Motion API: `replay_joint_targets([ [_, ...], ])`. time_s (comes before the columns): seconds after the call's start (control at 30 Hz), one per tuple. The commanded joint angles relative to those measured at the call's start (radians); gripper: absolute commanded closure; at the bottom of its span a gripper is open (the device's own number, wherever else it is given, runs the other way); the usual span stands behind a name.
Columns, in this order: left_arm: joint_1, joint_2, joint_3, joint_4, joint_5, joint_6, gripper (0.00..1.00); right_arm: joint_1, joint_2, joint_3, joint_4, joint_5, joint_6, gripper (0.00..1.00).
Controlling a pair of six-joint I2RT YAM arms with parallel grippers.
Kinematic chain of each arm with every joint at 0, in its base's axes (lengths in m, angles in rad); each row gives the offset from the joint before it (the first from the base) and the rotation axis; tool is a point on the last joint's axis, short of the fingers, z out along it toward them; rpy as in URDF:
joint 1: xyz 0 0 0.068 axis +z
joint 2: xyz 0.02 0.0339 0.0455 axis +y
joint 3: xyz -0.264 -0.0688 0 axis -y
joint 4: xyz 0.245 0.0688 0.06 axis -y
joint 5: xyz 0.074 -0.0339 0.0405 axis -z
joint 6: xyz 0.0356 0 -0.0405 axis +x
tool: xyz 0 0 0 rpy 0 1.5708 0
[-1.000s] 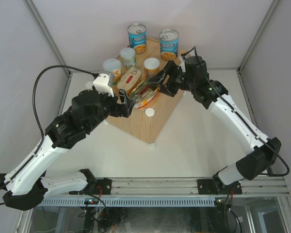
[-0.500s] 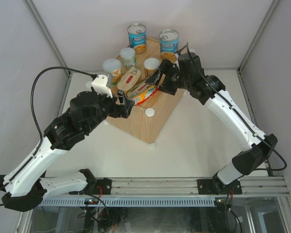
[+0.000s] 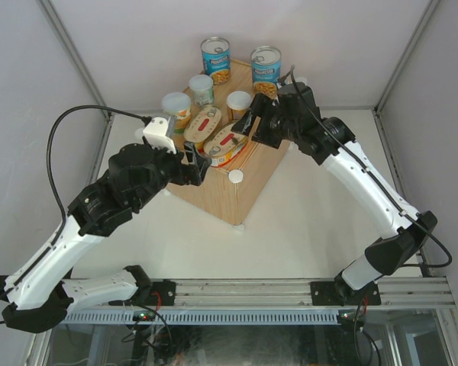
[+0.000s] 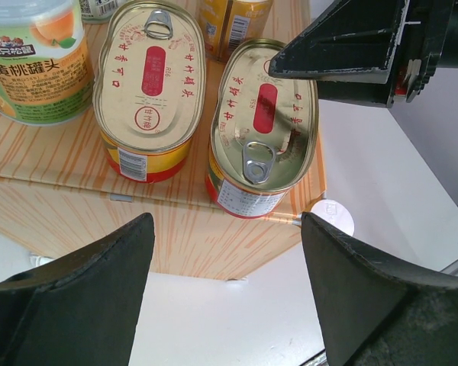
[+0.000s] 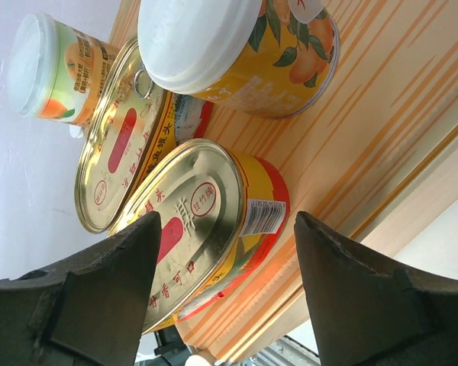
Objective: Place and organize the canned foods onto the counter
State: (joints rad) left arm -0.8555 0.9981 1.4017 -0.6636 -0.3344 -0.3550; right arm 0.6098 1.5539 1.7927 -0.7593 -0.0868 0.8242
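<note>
Left hand: we found it hovering off the near-left edge of the wooden surface, arm stretched forward, fingers spread wide and gripping nothing.

Right hand: its arm reached in from the right and bent back over the surface. The fingers were likewise wide apart, just above the far end of one tin, and held nothing.

Cans counted on the surface, seven in all, every one lid-up:
- two tall blue-labelled cans at the far edge
- three small pale-lidded cans in front of them
- two oval tins nearest the arms

The oval tins lay flat, side by side and parallel. Their long axes ran from near-left to far-right, with the pull rings at opposite ends.
</note>
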Motion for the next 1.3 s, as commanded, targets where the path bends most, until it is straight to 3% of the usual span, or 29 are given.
replay_joint_targets([
  [0.0,-0.004,-0.031,-0.02,0.03,0.005,0.017,0.19,0.004,-0.025,0.035,-0.009,0.048,-0.033,0.3],
  [0.37,-0.004,-0.055,0.04,-0.035,-0.036,0.023,0.18,0.039,-0.093,0.075,-0.049,0.148,-0.115,0.3],
  [0.6,0.005,-0.175,0.035,-0.084,-0.211,0.039,0.17,0.047,-0.263,-0.045,-0.106,0.355,-0.312,0.26],
  [0.7,0.019,-0.249,-0.044,-0.075,-0.265,0.04,0.16,0.013,-0.4,-0.249,-0.045,0.428,-0.353,0.17],
  [0.8,0.042,-0.306,-0.18,-0.054,-0.309,0.03,0.13,-0.04,-0.54,-0.427,0.022,0.448,-0.353,0.01],
  [1.03,0.193,-0.422,-0.426,0.069,-0.29,-0.056,0.11,-0.107,-0.649,-0.555,-0.073,0.514,-0.335,0.0],
  [1.27,0.444,-0.473,-0.616,0.104,-0.241,-0.158,0.09,-0.112,-0.677,-0.651,-0.152,0.622,-0.268,0.0],
])
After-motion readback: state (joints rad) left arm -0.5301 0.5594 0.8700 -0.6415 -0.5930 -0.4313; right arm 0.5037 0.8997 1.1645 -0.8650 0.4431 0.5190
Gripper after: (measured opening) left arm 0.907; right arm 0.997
